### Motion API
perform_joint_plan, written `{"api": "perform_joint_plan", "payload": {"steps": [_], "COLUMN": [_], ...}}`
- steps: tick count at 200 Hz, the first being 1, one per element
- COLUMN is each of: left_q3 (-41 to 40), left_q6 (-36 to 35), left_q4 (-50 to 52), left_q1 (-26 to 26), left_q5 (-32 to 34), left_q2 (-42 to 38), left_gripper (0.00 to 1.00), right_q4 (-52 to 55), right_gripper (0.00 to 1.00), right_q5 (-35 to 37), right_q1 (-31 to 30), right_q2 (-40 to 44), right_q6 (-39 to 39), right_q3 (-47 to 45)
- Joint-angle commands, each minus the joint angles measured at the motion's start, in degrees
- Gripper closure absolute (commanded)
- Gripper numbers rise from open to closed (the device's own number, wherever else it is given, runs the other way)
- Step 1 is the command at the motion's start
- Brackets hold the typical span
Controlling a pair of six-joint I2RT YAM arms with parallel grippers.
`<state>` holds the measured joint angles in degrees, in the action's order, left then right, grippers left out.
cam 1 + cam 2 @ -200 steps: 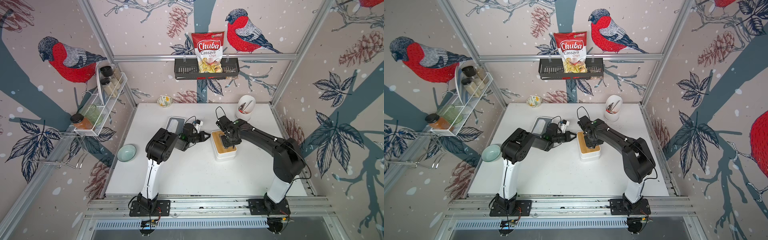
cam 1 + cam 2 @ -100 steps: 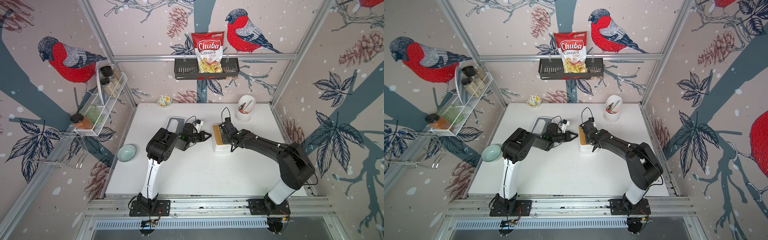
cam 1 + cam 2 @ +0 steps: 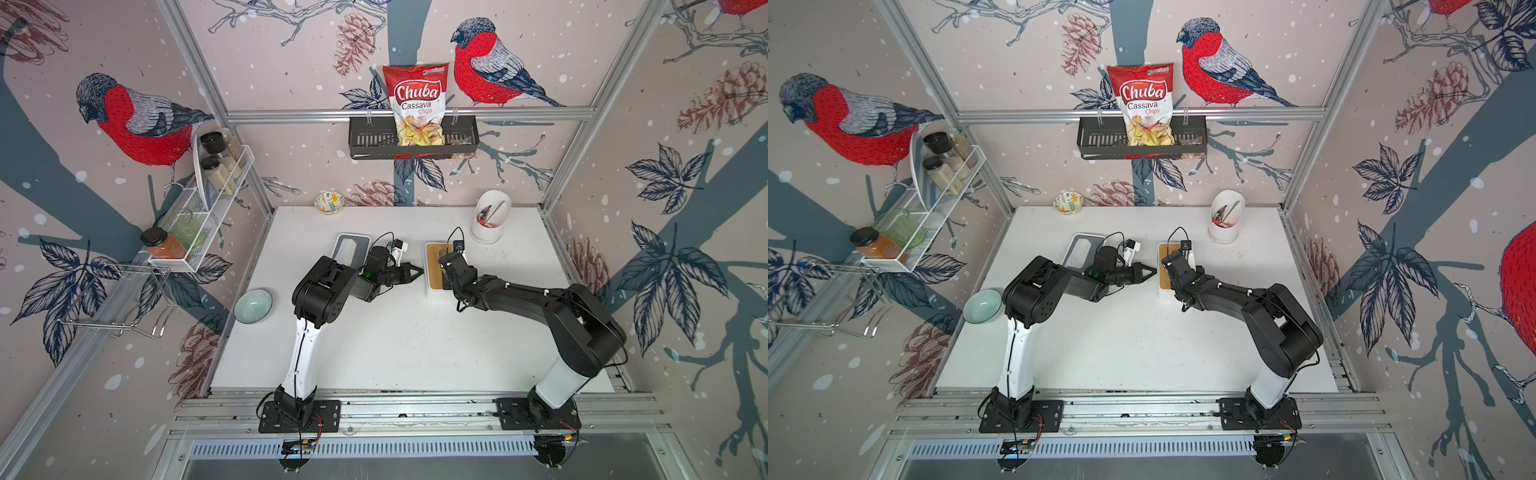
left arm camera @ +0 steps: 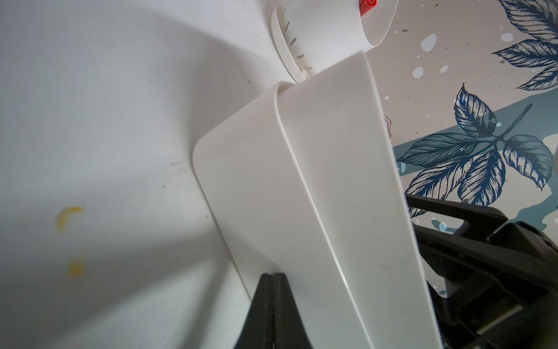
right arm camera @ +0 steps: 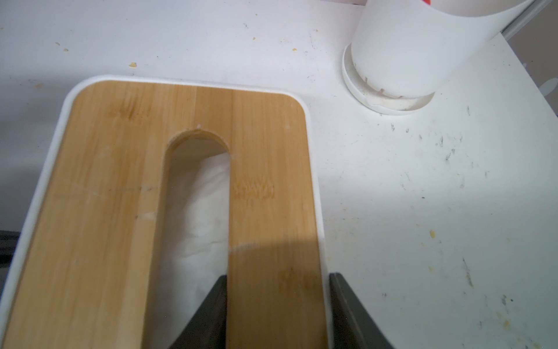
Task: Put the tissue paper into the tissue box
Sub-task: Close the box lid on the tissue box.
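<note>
Worktop (image 3: 395, 340): white, flat, speckled with crumbs and small marks.

Directly on it:
- tissue box (image 3: 433, 270), slotted wooden lid, centre-back
- white utensil holder (image 3: 486, 235), back right
- shallow tray (image 3: 352, 236), left of centre
- patterned bowl (image 3: 329, 203), back edge
- pale green bowl (image 3: 252, 305), left edge
</note>
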<state>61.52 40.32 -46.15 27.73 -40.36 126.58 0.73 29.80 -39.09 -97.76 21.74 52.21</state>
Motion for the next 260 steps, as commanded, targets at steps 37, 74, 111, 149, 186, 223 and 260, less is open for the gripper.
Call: {"api": "perform_joint_plan", "payload": {"steps": [37, 74, 111, 149, 186, 223, 260], "left_q3": [-7.66, -9.41, -1.55, 2.94, 3.6, 4.61, 7.03], "left_q6": [-0.74, -1.75, -3.07, -8.37, -11.83, -12.94, -14.01], "left_q4": [-8.81, -8.0, -0.69, 10.19, 15.02, 17.91, 21.81], "left_q1": [-1.97, -1.99, -1.17, 1.77, 3.69, 4.28, 4.36], "left_q5": [4.55, 6.74, 5.25, 7.02, 9.32, 10.87, 12.29], "left_q2": [-7.67, -14.74, -13.05, -10.29, -8.82, -6.97, -3.67], "left_gripper": [0.91, 0.9, 0.89, 0.89, 0.89, 0.89, 0.89], "right_q4": [26.39, 30.66, 29.68, 28.7, 30.22, 26.43, 23.51], "right_gripper": [0.49, 0.29, 0.25, 0.26, 0.37, 0.46, 0.56], "right_q5": [-12.79, -12.92, -14.75, -19.76, -22.38, -23.65, -23.92], "right_q1": [-0.19, -0.04, 1.94, 5.92, 5.96, 6.04, 6.31], "right_q2": [-0.87, 6.64, 13.69, 16.57, 13.97, 12.47, 8.34], "right_q6": [0.6, 0.95, 0.98, 0.37, 0.07, 0.55, 0.51], "right_q3": [5.15, 8.02, 8.38, 6.53, 5.53, 2.78, 2.03]}}
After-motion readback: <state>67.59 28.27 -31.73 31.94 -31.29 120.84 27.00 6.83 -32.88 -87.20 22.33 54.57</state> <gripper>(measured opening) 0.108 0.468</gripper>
